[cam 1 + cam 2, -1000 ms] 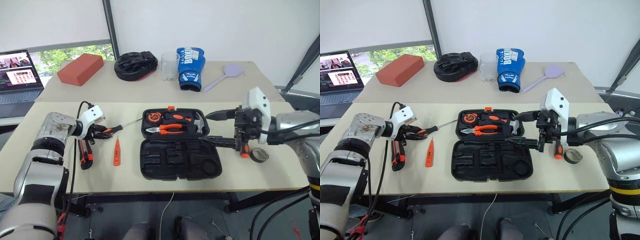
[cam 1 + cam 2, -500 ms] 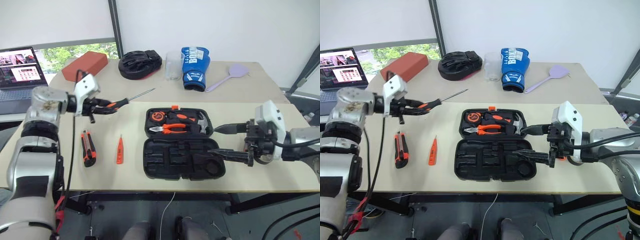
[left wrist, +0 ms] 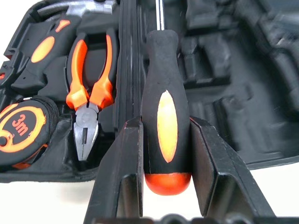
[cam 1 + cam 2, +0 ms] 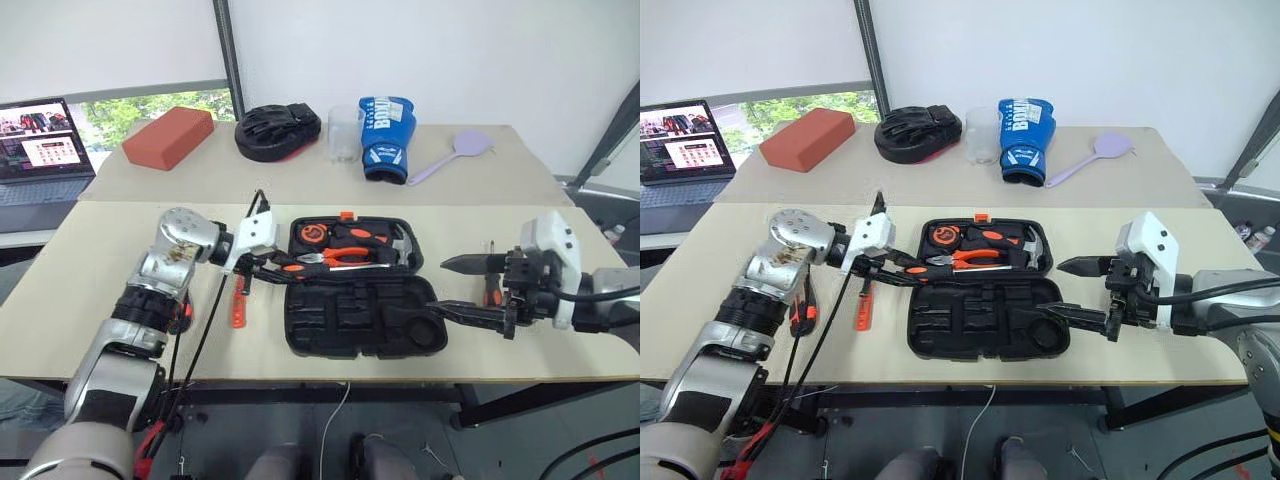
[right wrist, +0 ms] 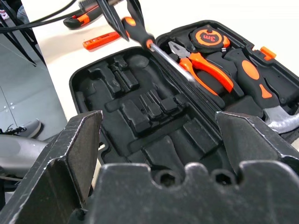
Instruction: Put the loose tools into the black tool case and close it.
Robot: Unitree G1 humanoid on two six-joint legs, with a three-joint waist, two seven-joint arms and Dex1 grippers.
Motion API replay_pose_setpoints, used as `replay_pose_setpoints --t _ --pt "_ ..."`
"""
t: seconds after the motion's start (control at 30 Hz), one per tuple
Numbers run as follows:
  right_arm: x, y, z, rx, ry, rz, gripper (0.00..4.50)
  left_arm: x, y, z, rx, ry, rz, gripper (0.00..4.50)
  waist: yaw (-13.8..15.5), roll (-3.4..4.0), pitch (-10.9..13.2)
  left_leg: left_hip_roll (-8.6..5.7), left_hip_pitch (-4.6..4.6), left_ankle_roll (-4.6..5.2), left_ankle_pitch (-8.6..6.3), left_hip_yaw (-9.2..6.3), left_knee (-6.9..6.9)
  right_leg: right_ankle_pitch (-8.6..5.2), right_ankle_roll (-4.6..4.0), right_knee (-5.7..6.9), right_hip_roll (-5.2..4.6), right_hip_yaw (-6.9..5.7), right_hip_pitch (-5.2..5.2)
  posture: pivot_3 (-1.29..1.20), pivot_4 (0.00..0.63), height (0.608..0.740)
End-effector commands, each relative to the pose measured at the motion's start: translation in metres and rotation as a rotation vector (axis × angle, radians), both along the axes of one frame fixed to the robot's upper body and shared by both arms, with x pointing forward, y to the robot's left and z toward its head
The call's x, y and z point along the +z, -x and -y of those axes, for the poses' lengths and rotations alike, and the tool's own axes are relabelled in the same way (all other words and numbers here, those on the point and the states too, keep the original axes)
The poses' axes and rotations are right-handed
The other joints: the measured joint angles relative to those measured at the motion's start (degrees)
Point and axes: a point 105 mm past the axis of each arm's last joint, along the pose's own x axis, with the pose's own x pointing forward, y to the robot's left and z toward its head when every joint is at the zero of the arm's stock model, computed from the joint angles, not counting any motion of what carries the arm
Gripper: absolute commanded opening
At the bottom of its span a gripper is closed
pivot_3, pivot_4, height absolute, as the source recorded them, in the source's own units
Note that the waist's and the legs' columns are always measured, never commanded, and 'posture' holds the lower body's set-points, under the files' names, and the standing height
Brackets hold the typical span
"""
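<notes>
The black tool case (image 4: pixel 360 300) lies open in the middle of the desk (image 4: pixel 90 310). The pliers (image 4: pixel 335 258), hammer (image 4: pixel 398 245) and tape measure (image 4: pixel 312 233) sit in its far half. The left gripper (image 4: pixel 268 268) pinches one screwdriver (image 3: pixel 166 121) by its handle, over the case's left edge. No loose tool is in yet. The knife (image 4: pixel 798 308) and tester pen (image 4: pixel 238 303) wait at the left, a second screwdriver (image 4: pixel 489 288) at the right. The right gripper (image 4: pixel 470 290) is spread wide and empty. The lid is not shut.

tool case (image 4: pixel 360 316) lies open mid-table; tester pen (image 4: pixel 238 309) to its left; boxing glove (image 4: pixel 385 137) behind
</notes>
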Motion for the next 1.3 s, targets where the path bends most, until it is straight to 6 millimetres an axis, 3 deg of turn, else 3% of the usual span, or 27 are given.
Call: replay_pose_setpoints --t 0.03,0.2,0.43,0.47,0.7,0.83,0.93,1.03,1.23,1.3 --pt "0.013 0.000 0.002 -0.018 0.011 0.077 4.50 0.005 -0.003 0.008 -0.010 0.008 0.027 0.87 0.18 0.00 0.00 0.00 0.00 0.01 0.00 0.00 0.00 0.00 0.00 0.00 0.00 -0.01 0.00 0.00 0.150 0.740" --pt "0.012 -0.002 0.003 -0.032 0.002 0.086 4.50 0.006 0.001 0.018 -0.031 0.020 -0.010 0.87 0.35 0.00 0.00 0.00 -0.02 0.03 -0.02 0.00 0.00 0.00 0.00 0.00 0.00 -0.01 -0.01 0.00 0.150 0.740" --pt "0.010 -0.005 0.001 -0.045 -0.004 0.093 4.50 -0.010 -0.008 0.022 0.020 -0.046 -0.023 0.87 0.33 -0.01 0.00 0.00 -0.01 0.03 -0.02 0.00 0.00 0.00 0.00 -0.01 0.00 -0.01 0.00 0.00 0.150 0.740" --pt "0.009 -0.005 0.001 -0.046 -0.005 0.094 4.50 -0.008 -0.008 0.025 0.020 -0.032 -0.028 1.87 0.36 -0.01 0.00 0.00 -0.01 0.03 -0.02 0.00 0.00 0.00 0.00 -0.01 0.00 -0.01 -0.01 0.00 0.150 0.740" --pt "0.009 -0.004 0.003 -0.059 -0.014 0.095 4.50 0.011 0.000 0.038 -0.023 0.042 -0.041 4.41 0.29 -0.01 0.00 0.00 -0.01 0.05 -0.02 0.00 0.00 0.00 0.00 0.00 0.01 -0.01 -0.01 0.00 0.150 0.740" --pt "0.007 -0.003 0.004 -0.066 -0.017 0.092 4.50 0.020 -0.002 0.044 -0.011 0.078 -0.040 4.41 0.35 -0.01 0.00 0.00 -0.01 0.05 -0.02 0.00 0.00 0.00 0.01 0.00 0.00 -0.01 0.00 0.00 0.150 0.740" --pt "0.007 -0.004 0.005 -0.070 -0.019 0.093 4.50 0.019 -0.005 0.049 -0.004 0.079 -0.042 3.74 0.45 -0.01 0.00 0.00 -0.01 0.05 -0.02 0.00 0.00 0.00 0.01 0.00 0.01 0.00 0.00 0.00 0.150 0.740" --pt "0.007 -0.006 0.006 -0.077 -0.020 0.098 4.50 0.009 -0.011 0.052 0.028 0.047 -0.046 2.43 0.42 -0.01 0.00 0.00 -0.01 0.05 -0.02 0.01 0.00 0.00 0.01 0.00 0.00 -0.01 0.00 0.00 0.150 0.740" --pt "0.005 -0.008 0.007 -0.088 -0.021 0.099 4.50 -0.006 -0.010 0.064 0.016 0.029 -0.077 0.24 0.39 -0.02 0.00 0.00 0.00 0.05 -0.02 0.03 0.00 0.00 0.01 0.01 0.01 0.00 0.01 0.00 0.150 0.740" --pt "0.005 -0.008 0.008 -0.092 -0.023 0.099 4.50 -0.011 -0.007 0.067 0.003 0.007 -0.078 0.08 0.41 -0.02 0.00 0.00 0.00 0.05 -0.02 0.03 0.00 0.00 0.01 0.00 0.01 0.00 0.01 0.00 0.150 0.740"
